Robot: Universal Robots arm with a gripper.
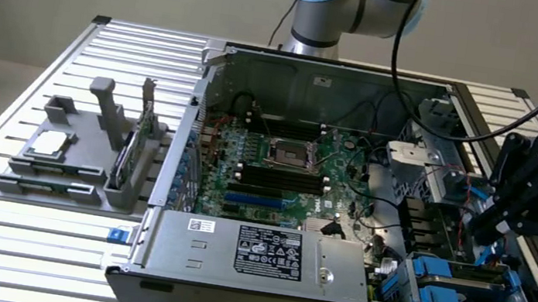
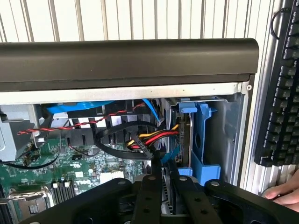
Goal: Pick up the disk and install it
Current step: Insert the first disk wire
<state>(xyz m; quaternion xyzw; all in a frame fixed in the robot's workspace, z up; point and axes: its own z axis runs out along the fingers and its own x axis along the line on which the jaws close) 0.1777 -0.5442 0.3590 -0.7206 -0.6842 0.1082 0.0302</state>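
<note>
The disk (image 2: 186, 140), a grey metal slab in a bright blue carrier (image 2: 203, 140), stands on edge in the drive bay at the corner of the open computer case. In the exterior view the disk (image 1: 474, 291) lies low in the bay at the case's front right corner. My gripper (image 1: 485, 232) hangs just above and behind that bay. In the wrist view my gripper (image 2: 163, 170) sits close beside the disk's edge, its black fingers (image 2: 150, 186) drawn nearly together with a thin gap. I cannot tell whether they pinch anything.
Red, yellow and black cables (image 2: 149, 140) loop right beside the fingers. The case holds a motherboard (image 1: 278, 168) and a power supply (image 1: 256, 251). A grey fixture (image 1: 70, 164) with parts stands on the slatted table. A keyboard (image 2: 280, 93) and a person's hand (image 2: 285, 192) lie outside the case.
</note>
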